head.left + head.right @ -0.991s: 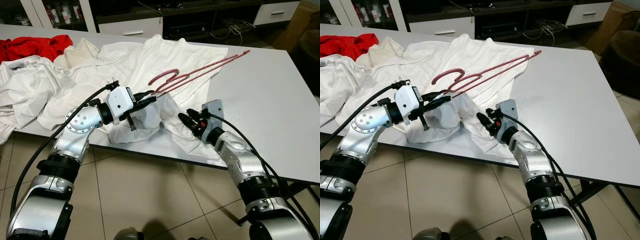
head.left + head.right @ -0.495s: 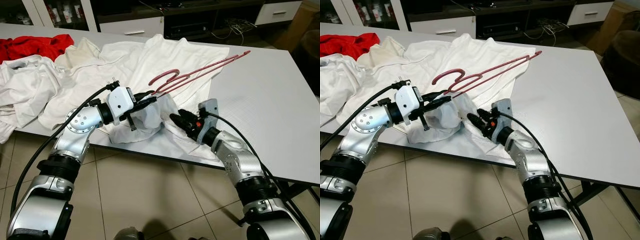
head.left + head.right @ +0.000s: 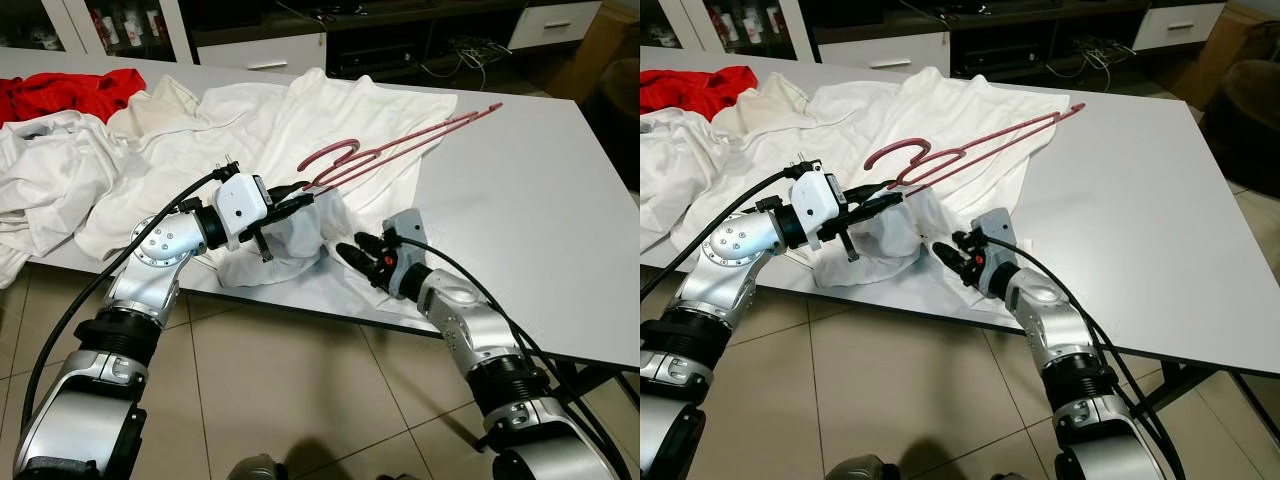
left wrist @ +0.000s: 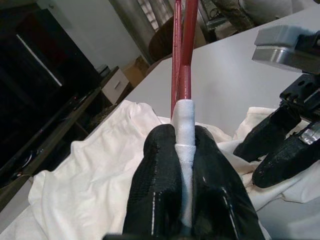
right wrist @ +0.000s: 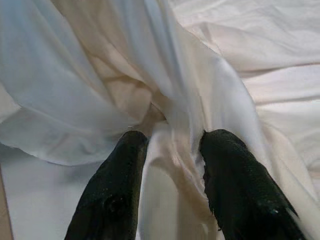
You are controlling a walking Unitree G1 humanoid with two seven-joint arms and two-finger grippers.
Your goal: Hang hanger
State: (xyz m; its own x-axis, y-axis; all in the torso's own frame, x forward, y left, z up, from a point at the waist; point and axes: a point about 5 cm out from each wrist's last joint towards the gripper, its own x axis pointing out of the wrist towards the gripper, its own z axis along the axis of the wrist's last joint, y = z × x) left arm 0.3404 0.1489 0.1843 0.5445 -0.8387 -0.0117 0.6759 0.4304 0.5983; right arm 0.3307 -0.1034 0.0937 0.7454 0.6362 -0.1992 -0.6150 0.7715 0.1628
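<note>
The left gripper is clamped tight on the white-wrapped end of the dark red hanger, holding it tilted above a white garment spread on the white table. The right gripper rests on the garment's near edge with its fingers parted around a fold of cloth (not yet pinched). A red cloth lies at the table's far left.

I am looking at my two silver arms, the left arm at lower left of the frame and the right arm at lower right, each jointed in rounded metal segments. Black cables are looping along both. My wrist housings are showing white-grey, and my fingers are showing matte black.
</note>
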